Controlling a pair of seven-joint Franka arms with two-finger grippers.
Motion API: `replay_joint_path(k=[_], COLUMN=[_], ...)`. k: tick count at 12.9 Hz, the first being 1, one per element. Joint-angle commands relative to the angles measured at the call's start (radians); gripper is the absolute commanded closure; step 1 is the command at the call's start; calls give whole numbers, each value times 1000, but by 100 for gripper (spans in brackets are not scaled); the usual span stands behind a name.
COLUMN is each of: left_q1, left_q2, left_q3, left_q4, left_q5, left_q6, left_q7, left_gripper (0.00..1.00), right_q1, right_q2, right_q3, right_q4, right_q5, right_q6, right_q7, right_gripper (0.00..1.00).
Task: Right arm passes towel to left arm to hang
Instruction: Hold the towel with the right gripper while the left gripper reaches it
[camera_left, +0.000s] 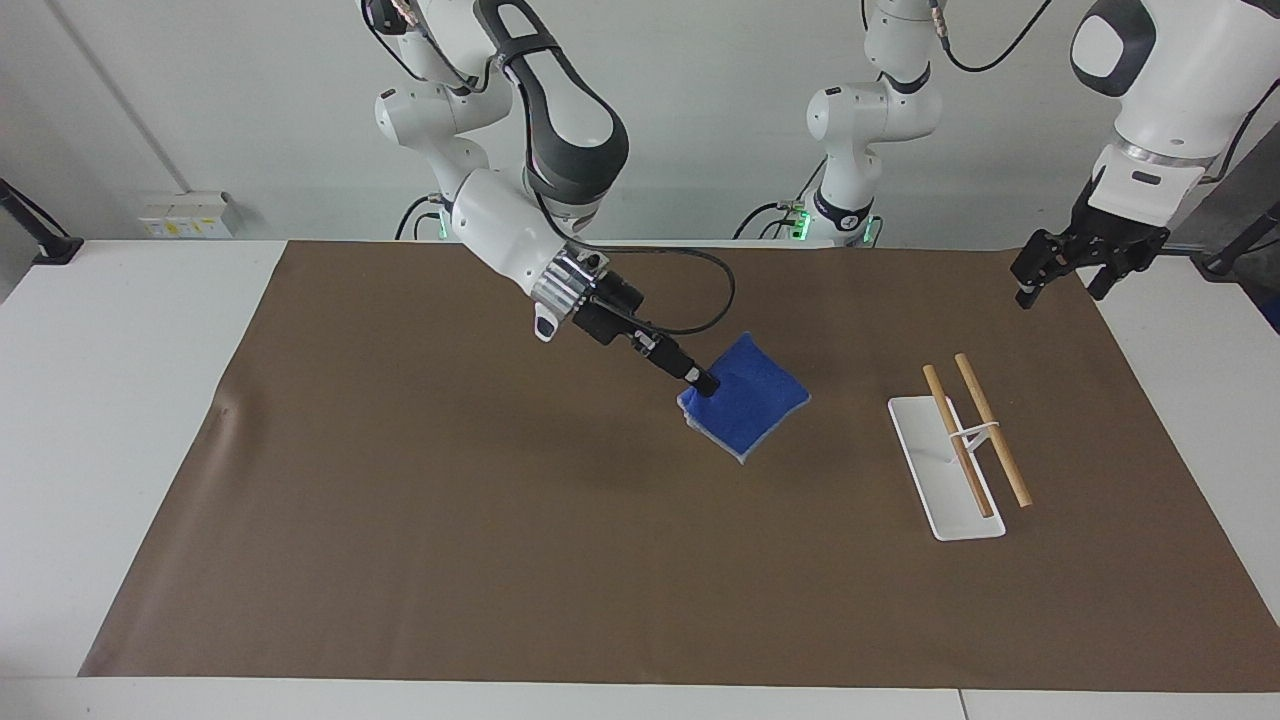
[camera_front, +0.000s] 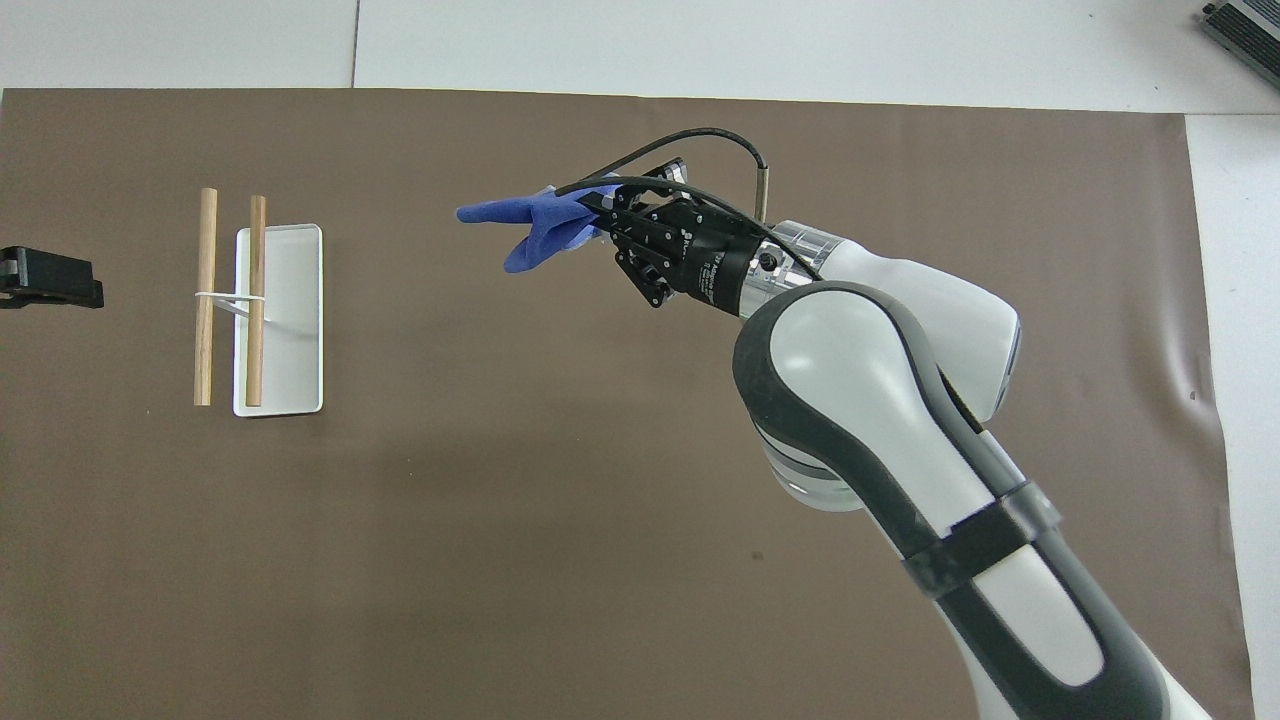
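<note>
My right gripper (camera_left: 705, 385) is shut on one edge of the blue towel (camera_left: 748, 405) and holds it in the air over the middle of the brown mat; the towel hangs folded from the fingers. In the overhead view the towel (camera_front: 530, 228) sticks out from the right gripper (camera_front: 597, 208) toward the rack. My left gripper (camera_left: 1062, 270) waits raised over the mat's corner at the left arm's end; only its tip (camera_front: 50, 280) shows in the overhead view.
A towel rack with two wooden bars (camera_left: 975, 430) on a white base (camera_left: 930, 470) stands on the mat toward the left arm's end. The brown mat (camera_left: 500, 540) covers most of the white table.
</note>
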Motion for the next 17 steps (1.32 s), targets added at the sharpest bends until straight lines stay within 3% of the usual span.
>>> replay_joint_path(k=[1,5,8,14,17], left_q1=[2,-10,-3,4,4], left_q2=[-20,-26,-51,-66,-108], left_q3=[-10,-18,-97,-209,-263], left_q4=[-21,-24,-75,-148,-266], left_q5=[-11,-11,-12,-124,-144], left_q6=[-9,-78,-52,148,364], left_q7=[-5,-41,-372,-976,-1285], left_gripper=[0,0,0,0,0], right_q1=[4,6,-10,-2,-2], right_q2=[16,16,13,7,5], right_q3=[5,5,5,5,5], right_q4=[23,13,12,-5,-11], right_q5=[23,23,25,23,23], right_q6=[11,-6,-73,-74,-74], right_q7=[8,10,22,38,38], right_gripper=[100,100,100,100,100])
